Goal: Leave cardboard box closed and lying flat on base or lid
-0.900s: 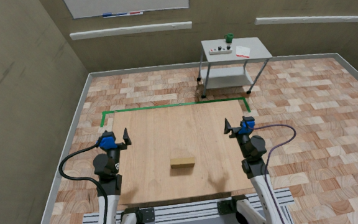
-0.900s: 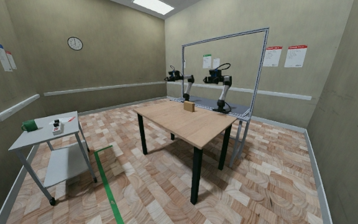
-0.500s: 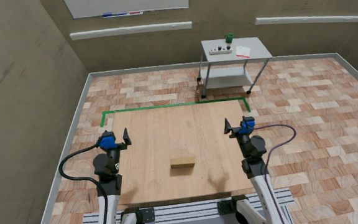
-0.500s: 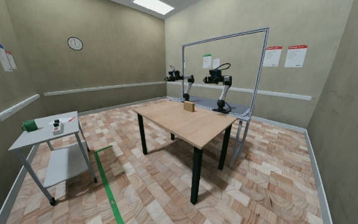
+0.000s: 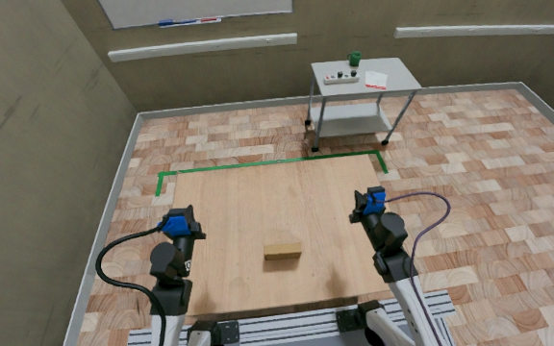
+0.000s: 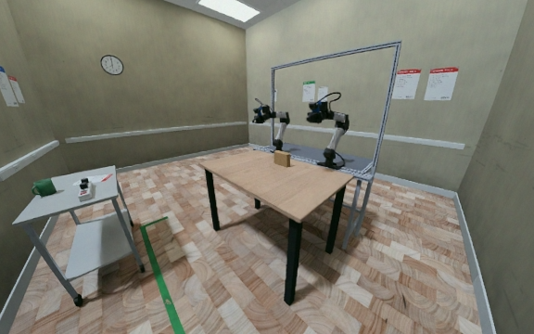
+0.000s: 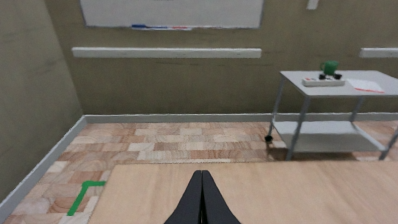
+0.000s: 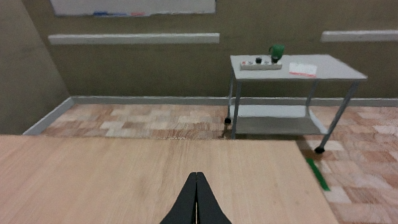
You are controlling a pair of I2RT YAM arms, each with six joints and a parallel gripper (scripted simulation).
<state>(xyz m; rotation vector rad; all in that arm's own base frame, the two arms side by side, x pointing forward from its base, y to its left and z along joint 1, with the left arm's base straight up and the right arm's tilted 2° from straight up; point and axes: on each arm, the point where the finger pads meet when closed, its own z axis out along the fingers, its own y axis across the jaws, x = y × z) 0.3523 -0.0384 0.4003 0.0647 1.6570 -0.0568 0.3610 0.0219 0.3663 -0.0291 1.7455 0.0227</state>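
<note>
cardboard box: the small brown cardboard box (image 5: 282, 252) (image 6: 282, 159) is closed and stands upright on one narrow side, not on a largest face.
place: it is on the pale wooden tabletop (image 5: 239, 202) (image 6: 267, 178) (image 7: 150, 190) (image 8: 130, 165), between the two arms and nearer to their side.
left gripper: the black left gripper (image 5: 190, 210) (image 6: 311, 120) (image 7: 201, 179) has its fingers pressed together, with nothing inside.
right gripper: the black right gripper (image 5: 357, 195) (image 6: 255, 122) (image 8: 196, 180) is also pressed together and empty.
contact: both grippers are up above the tabletop, well apart from the box.
flaps: too small to tell.
</note>
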